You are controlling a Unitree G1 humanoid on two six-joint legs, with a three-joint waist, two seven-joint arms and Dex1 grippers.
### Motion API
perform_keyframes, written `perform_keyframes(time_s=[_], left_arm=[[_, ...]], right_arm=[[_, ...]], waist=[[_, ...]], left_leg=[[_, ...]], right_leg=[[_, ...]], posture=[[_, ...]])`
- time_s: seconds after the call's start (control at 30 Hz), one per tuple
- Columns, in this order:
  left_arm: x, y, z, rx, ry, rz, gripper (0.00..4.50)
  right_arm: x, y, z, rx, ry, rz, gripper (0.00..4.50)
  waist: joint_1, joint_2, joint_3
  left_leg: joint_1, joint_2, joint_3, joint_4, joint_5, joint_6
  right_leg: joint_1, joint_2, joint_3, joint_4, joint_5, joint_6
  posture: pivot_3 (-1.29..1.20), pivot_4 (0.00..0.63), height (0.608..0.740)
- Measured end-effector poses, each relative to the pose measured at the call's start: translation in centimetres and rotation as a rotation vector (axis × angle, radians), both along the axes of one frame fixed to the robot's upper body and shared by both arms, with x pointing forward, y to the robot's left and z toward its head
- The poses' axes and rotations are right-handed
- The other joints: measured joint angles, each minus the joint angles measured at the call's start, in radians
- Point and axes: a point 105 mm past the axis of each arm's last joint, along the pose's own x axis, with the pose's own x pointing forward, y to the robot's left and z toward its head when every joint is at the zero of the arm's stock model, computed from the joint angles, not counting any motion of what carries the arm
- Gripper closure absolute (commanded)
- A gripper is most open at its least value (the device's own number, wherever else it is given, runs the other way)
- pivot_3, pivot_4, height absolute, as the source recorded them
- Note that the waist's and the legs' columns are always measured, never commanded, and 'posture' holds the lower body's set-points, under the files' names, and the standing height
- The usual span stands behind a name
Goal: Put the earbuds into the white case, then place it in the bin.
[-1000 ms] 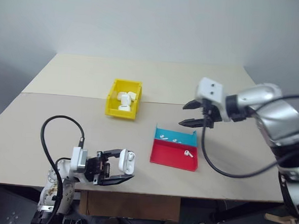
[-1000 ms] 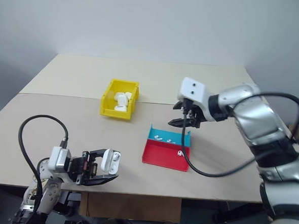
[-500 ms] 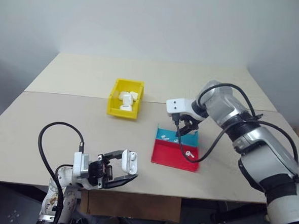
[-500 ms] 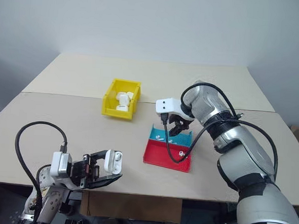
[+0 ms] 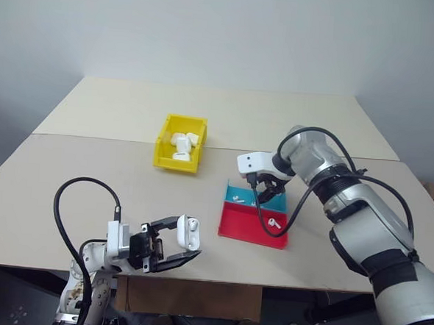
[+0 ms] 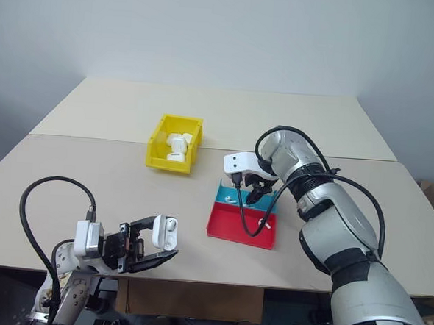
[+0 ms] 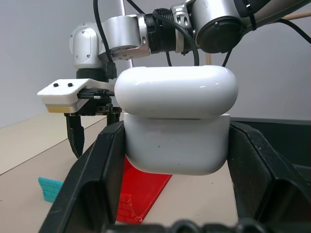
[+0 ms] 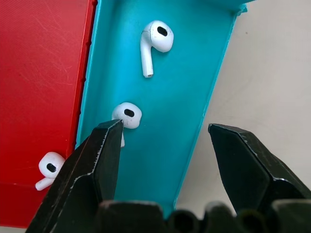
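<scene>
My left gripper [image 5: 181,238] is shut on the white case [image 5: 187,233] near the table's front edge; in the left wrist view the case [image 7: 177,126] stands upright between the black fingers [image 7: 99,179]. My right gripper [image 5: 265,193] points down, open, over the blue half of the tray [image 5: 241,226]. In the right wrist view three earbuds show: two on the blue part [image 8: 154,42] [image 8: 127,116] and one on the red part [image 8: 48,167]. The middle earbud lies just beside one fingertip [image 8: 104,145]. The yellow bin [image 5: 165,150] stands behind, left of the tray.
Several white cases lie inside the bin. The tray's raised blue wall [image 5: 256,201] stands close to my right gripper. A black cable loops from my left wrist [image 5: 67,197]. Another cable hangs from my right wrist over the tray [image 5: 279,224].
My right arm has swung left and down from above the table to just over the tray's blue half, its gripper now tipped downward. The left gripper has kept still with the case.
</scene>
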Motion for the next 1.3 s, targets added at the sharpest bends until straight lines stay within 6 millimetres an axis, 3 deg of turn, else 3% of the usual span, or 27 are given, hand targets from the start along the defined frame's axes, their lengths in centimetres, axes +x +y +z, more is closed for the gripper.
perform_keyframes(time_s=[0.6,1.3], left_arm=[[-0.1,0.0,-0.1,0.000,-0.015,0.003,1.72],[0.2,-0.3,-0.1,-0.003,-0.017,0.000,1.72]], right_arm=[[-0.7,0.4,-1.6,-0.006,0.009,0.035,1.13],[-0.3,-0.5,-1.5,-0.015,-0.010,-0.005,1.13]], waist=[[0.001,0.000,0.000],[-0.001,0.000,0.000]], left_leg=[[0.000,0.000,0.000,0.000,0.000,0.000],[0.000,0.000,0.000,0.000,0.000,0.000]], right_leg=[[0.000,0.000,0.000,0.000,0.000,0.000],[0.000,0.000,0.000,0.000,0.000,0.000]], posture=[[0.00,0.150,0.740],[0.00,0.150,0.740]])
